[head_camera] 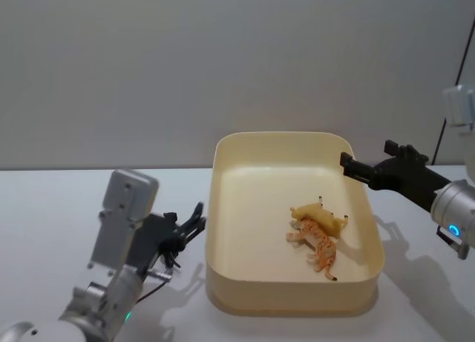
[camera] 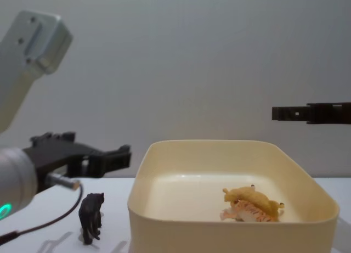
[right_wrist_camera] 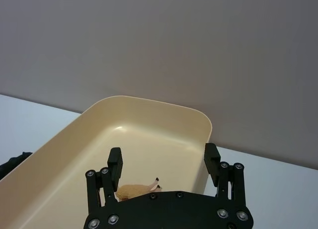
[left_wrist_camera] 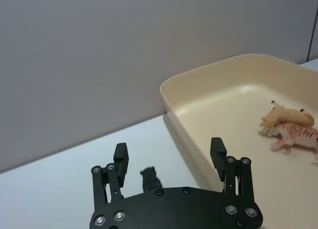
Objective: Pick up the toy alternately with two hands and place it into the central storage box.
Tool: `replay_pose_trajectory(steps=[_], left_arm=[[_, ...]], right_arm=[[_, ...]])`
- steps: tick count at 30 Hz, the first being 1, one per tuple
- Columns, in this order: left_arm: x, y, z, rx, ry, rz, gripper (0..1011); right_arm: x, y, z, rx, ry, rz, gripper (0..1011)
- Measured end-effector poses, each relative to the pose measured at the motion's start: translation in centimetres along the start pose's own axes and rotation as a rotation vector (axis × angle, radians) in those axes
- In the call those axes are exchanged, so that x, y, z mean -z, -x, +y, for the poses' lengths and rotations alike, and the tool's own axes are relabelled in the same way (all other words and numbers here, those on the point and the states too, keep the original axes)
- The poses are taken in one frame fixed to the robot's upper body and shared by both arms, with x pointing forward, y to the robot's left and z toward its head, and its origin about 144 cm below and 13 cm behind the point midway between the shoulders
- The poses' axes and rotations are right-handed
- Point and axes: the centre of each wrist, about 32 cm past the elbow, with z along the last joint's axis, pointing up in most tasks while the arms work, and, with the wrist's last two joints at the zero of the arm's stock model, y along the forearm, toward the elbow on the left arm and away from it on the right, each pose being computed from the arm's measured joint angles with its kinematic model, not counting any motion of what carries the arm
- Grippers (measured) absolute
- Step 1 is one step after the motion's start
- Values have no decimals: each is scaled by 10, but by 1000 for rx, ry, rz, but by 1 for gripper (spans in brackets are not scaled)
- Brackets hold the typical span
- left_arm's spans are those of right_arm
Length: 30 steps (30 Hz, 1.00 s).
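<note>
Left claw (left_wrist_camera: pixel 169 157) wide over black toy (camera: pixel 91 215) — right claw (right_wrist_camera: pixel 163 159) wide above storage box (head_camera: pixel 289 297).

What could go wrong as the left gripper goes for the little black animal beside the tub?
The black animal stands small and upright close to the tub wall; the open left gripper descending could tip it or catch the rim with a finger. The right gripper hangs open over the tub, so the arms might crowd at the drop.

Even, moderately bright diffuse light from above; soft grey shadows on the white counter (head_camera: pixel 44 208) flank the storage box (head_camera: pixel 289 297); faint sheen on its inner floor.
</note>
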Motion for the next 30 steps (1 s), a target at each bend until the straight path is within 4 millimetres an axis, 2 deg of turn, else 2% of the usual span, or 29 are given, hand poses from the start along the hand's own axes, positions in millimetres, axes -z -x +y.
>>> replay_pose_trajectory(steps=[6,14,21,30], left_arm=[[2,-4,15,-36,-85,35,1001],[6,-13,23,-22,-168,57,1001],[12,-26,18,32,-220,64,1001],[20,-45,1,92,-252,68,1001]], right_arm=[[-1,-1,-1,1,-3,1,1001],[-2,-1,-2,2,-5,3,1001],[-2,-2,-3,3,-6,3,1001],[-2,-2,-3,4,-7,3,1001]])
